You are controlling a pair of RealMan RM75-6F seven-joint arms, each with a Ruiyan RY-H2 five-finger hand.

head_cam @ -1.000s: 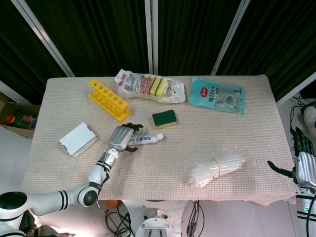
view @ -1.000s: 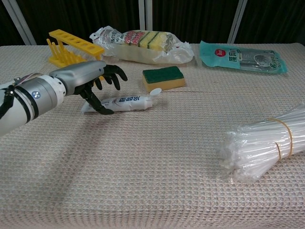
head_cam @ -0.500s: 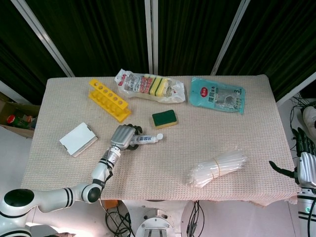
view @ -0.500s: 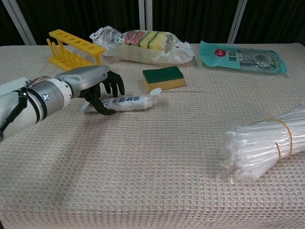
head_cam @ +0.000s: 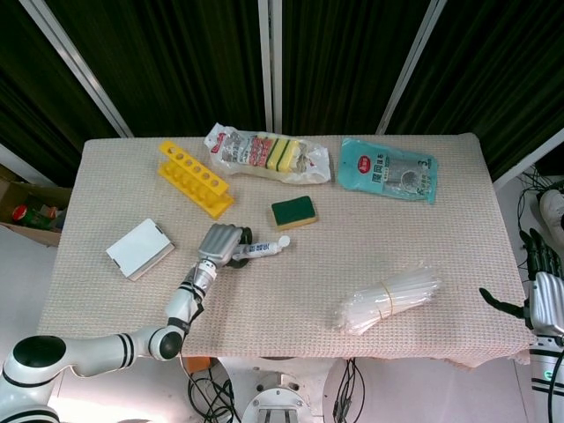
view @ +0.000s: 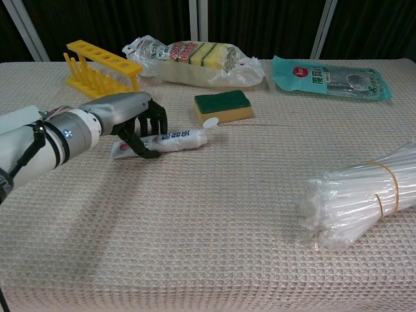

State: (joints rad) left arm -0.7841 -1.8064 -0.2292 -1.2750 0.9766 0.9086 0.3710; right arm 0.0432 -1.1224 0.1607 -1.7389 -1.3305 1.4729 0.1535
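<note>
My left hand point(view: 123, 117) curls fingers around tube point(view: 170, 139) near table's point(head_cam: 291, 291) left-centre, thumb under for lift; right hand point(head_cam: 538, 295) idle, fingers spread, off right edge.

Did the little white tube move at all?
Yes. The tube turned slightly: its cap end shifted toward the green sponge as the left hand closed on it.

On the worktop point(head_cam: 370, 256), the tube point(head_cam: 257, 249) lies left of centre in the head view, with the left hand point(head_cam: 220, 244) over its left end. The sponge point(head_cam: 293, 211) sits just above and right of it. The rack point(head_cam: 195, 178) and sponge pack point(head_cam: 267, 152) lie along the upper left, the pouch point(head_cam: 389, 169) upper right, the box point(head_cam: 139, 248) far left, the straw bundle point(head_cam: 389, 299) lower right.
</note>
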